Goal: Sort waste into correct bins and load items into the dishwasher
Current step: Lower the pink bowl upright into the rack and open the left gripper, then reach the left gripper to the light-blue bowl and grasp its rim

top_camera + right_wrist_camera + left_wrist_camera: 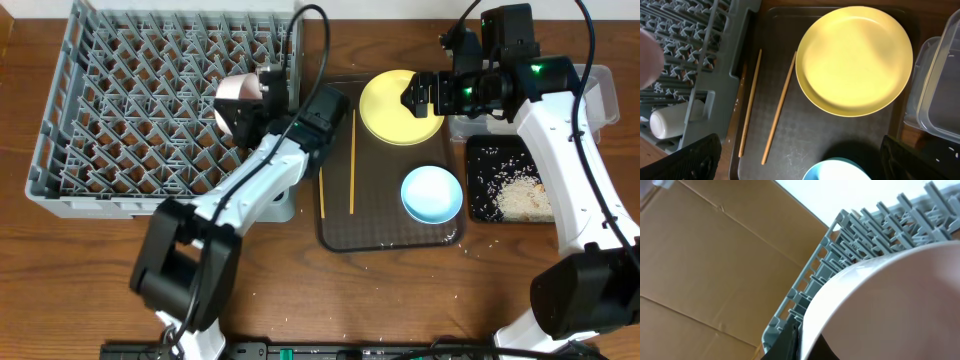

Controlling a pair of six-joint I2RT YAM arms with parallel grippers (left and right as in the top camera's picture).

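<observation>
Bowl (237,100) in L jaws over rack (120,100); R jaws wide over plate (385,112)

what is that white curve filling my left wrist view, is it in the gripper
observer: It is the white bowl, tipped on its side and held in the left gripper, over the right edge of the grey rack.
operator: ok what's on the tray
observer: The yellow plate, the light-blue bowl and two chopsticks lie on the brown tray.
operator: and where's the right arm
observer: The right gripper is open, above the right side of the yellow plate.
</observation>
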